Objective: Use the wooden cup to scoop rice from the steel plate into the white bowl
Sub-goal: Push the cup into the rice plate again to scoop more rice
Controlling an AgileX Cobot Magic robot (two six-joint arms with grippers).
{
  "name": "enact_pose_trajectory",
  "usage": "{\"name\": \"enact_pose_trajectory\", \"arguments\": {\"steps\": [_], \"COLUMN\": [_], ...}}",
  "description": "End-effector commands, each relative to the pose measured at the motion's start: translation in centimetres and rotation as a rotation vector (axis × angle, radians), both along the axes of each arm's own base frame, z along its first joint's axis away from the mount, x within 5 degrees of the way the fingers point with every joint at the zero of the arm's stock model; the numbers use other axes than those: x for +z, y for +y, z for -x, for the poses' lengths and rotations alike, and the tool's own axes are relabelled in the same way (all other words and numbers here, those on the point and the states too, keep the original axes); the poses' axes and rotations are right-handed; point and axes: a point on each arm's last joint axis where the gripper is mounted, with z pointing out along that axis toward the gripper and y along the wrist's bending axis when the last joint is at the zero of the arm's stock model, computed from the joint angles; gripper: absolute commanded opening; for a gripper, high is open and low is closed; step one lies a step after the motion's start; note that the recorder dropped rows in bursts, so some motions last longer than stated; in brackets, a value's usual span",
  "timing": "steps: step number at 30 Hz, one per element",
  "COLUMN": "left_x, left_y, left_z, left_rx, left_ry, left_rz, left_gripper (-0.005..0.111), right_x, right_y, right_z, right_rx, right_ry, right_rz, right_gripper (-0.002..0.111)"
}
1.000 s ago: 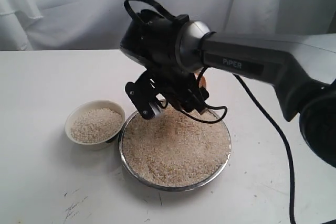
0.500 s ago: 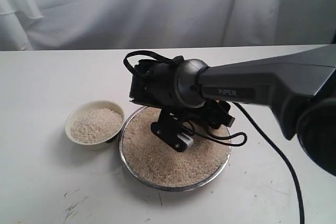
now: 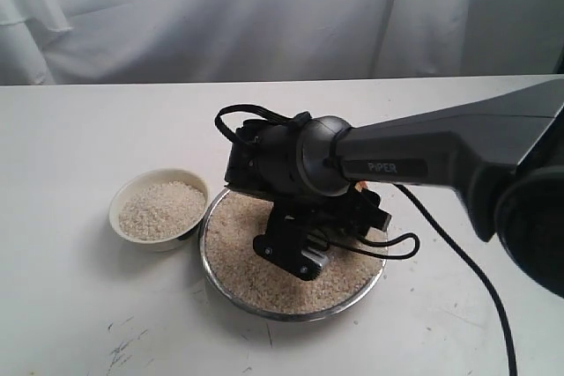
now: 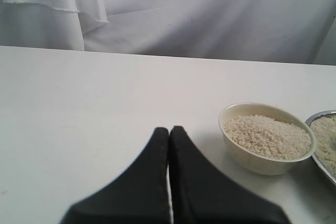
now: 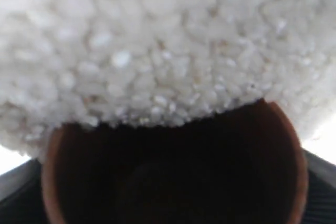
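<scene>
The steel plate (image 3: pixel 208 257) lies mid-table, heaped with rice (image 3: pixel 242 261). My right gripper (image 3: pixel 361 209) is low over the plate and shut on the wooden cup (image 5: pixel 294 156). The cup's dark mouth is tipped against the rice (image 5: pixel 157 51), with grains right at its rim. In the exterior view the wrist hides the cup. The white bowl (image 3: pixel 123 198) stands just left of the plate, filled with rice (image 3: pixel 161 209). My left gripper (image 4: pixel 169 132) hovers shut and empty over bare table, with the bowl (image 4: pixel 262 163) off to one side and the plate's rim (image 4: pixel 321 115) beyond it.
A black cable (image 3: pixel 441 235) trails from the right arm across the table to the right of the plate. White cloth (image 3: pixel 264 15) hangs behind the table. Dark scuff marks (image 3: pixel 123 345) spot the table's front left.
The right arm has dropped from above the plate's far edge down into the rice, with the wrist turning over. The bowl and plate have stayed put.
</scene>
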Motion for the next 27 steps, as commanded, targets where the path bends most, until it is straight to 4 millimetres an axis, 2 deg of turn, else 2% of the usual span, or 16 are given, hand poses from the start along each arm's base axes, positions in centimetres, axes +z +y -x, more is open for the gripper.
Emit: {"name": "enact_pose_trajectory", "arguments": {"steps": [1, 10, 18, 27], "left_x": [-0.1, -0.1, -0.1, -0.1], "left_y": [0.0, 0.0, 0.0, 0.0], "left_z": [0.0, 0.0, 0.0, 0.0], "left_rx": [-0.001, -0.001, -0.001, -0.001], "left_ry": [-0.007, -0.007, -0.007, -0.007], "left_rz": [0.004, 0.004, 0.004, 0.004], "left_gripper": [0.000, 0.000, 0.000, 0.000], "right_x": [-1.9, -2.4, -3.7, -3.9], "right_y": [0.3, 1.2, 1.3, 1.5], "right_z": [1.7, 2.4, 1.9, 1.8], "right_rx": [-0.046, -0.047, -0.080, -0.100], "right_ry": [0.189, 0.276, 0.310, 0.393], "right_rz": [-0.067, -0.168, -0.250, -0.355], "right_gripper": [0.000, 0.000, 0.000, 0.000]}}
